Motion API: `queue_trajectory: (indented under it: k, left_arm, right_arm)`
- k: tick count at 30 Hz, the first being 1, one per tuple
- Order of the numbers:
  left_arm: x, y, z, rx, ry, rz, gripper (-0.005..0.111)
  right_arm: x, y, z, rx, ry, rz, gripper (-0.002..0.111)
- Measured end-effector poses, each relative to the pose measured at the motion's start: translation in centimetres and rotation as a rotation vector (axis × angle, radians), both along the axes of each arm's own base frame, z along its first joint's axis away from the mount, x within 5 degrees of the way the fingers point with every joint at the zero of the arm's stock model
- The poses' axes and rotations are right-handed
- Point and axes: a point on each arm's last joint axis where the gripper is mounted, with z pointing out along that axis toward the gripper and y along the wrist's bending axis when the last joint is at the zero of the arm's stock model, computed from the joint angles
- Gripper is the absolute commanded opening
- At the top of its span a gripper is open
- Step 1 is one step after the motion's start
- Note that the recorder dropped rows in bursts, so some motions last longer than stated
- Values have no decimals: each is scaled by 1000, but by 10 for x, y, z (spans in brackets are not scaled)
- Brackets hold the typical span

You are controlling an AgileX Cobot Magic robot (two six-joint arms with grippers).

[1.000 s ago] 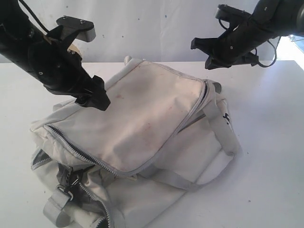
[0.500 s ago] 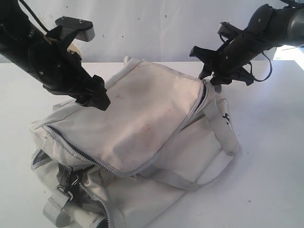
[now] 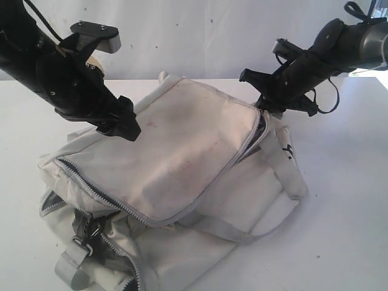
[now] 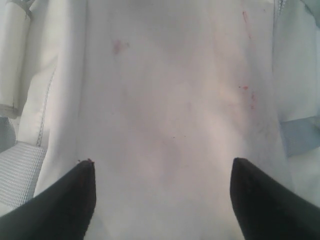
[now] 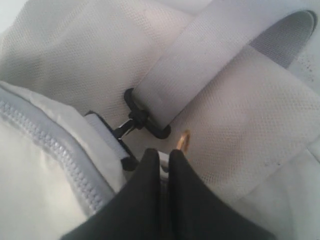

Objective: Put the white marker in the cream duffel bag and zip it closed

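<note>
dark logo (image 3: pixel 288 151) on cream duffel bag (image 3: pixel 188 139), unreadable

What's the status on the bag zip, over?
Left gripper open over cream duffel bag. Right gripper shut at zipper end, beside strap clip. White marker not in view.

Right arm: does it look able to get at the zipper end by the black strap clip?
Likely yes. The right gripper sits shut at the end of the grey zipper on the cream duffel bag, beside the black strap clip, nothing between. Whether it pinches anything is hidden.
</note>
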Motion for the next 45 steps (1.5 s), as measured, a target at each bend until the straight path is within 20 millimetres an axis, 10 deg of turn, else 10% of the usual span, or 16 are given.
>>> queue_trajectory:
  k: [19,27,34,45]
  left_arm:
    - [4,-1,2,-69,18,140,83]
    - [7,-2,4,-96,-6,171,83]
    - [4,-1,2,-84,21,166,83]
    - [3,-1,2,-78,32,163,83]
  right_arm:
    - [-2,-8,69,-153,-221,117,0]
    - [-8,-8,64,-154,-136,141,7]
    - [-2,-6,31,-103,-9,40,54]
    - [17,2,11,-1,70,1,54]
